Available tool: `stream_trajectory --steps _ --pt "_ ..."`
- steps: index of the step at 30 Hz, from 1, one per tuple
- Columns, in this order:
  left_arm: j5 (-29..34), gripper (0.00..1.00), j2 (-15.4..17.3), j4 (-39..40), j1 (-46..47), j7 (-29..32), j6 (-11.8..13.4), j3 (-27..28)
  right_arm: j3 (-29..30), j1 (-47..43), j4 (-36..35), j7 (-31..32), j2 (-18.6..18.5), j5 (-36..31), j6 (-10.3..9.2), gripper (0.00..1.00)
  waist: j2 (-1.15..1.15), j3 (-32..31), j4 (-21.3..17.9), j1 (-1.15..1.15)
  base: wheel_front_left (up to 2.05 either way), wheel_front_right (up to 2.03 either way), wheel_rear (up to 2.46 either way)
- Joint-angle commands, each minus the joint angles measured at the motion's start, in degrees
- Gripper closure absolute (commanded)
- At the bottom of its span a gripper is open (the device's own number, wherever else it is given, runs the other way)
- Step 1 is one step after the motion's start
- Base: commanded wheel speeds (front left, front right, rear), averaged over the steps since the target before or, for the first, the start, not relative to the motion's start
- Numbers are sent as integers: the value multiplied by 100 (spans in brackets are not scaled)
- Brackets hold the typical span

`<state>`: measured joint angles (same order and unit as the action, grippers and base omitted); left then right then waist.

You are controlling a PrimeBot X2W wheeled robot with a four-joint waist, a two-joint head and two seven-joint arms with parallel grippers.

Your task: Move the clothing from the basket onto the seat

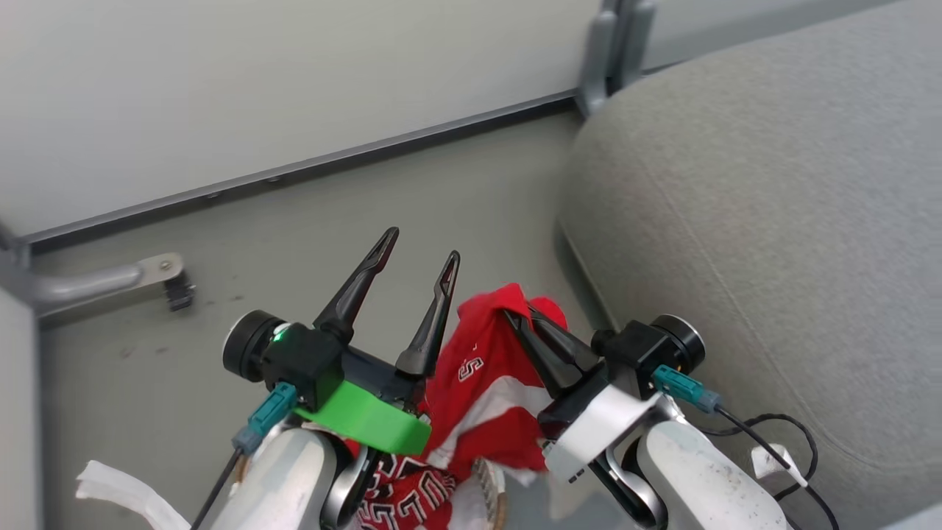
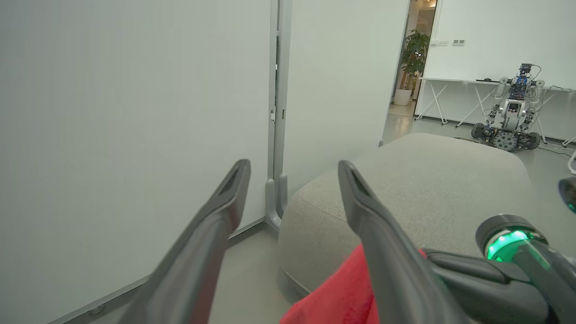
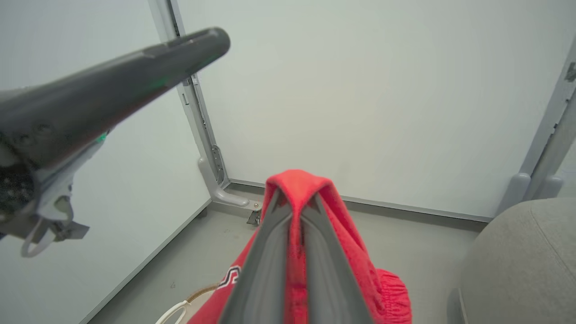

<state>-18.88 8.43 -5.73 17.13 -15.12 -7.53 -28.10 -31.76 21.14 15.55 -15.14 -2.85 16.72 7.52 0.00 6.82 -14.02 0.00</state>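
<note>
Bright red, white-striped sports clothing (image 1: 482, 383) hangs pinched in the clenched right gripper (image 1: 519, 318), just beside the light-grey upholstered seat (image 1: 773, 221) and apparently above the white basket's brown woven rim (image 1: 491, 486). The left gripper (image 1: 421, 244) is spread and empty. A single thin pinch may slip, dropping the cloth on the grey floor (image 1: 368, 221).

robotics lab: white partition panels (image 2: 135, 90), another wheeled robot (image 2: 510, 117) by a trestle table (image 2: 454, 81) (potted plant (image 2: 414, 54) beyond).

Bright, even light — left claw (image 2: 293, 167) blurred.
</note>
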Motion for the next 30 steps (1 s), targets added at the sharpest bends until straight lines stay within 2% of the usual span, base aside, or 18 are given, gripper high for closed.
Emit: stream_trajectory --steps 1,8,18,24,30 --pt "45 0 83 32 -30 -4 8 -19 68 -109 -106 -3 -11 37 -6 100 0 200 -875 0 0 0 0" --pt "32 0 198 18 -31 -4 8 -50 225 -304 -331 -2 -9 116 -7 100 0 331 -1569 0 0 0 0" --pt "-85 0 353 -75 296 -4 8 -401 859 -440 -699 -2 -6 -57 -6 100 0 713 -1711 0 0 0 0" --pt "-116 0 616 -66 409 -4 8 -485 1332 224 -729 -3 -9 -646 -7 100 0 1124 -1728 0 0 0 0" --pt "-105 0 854 9 399 -4 8 -427 2040 1359 -492 -2 -60 -1382 -7 100 0 1523 -1723 0 0 0 0"
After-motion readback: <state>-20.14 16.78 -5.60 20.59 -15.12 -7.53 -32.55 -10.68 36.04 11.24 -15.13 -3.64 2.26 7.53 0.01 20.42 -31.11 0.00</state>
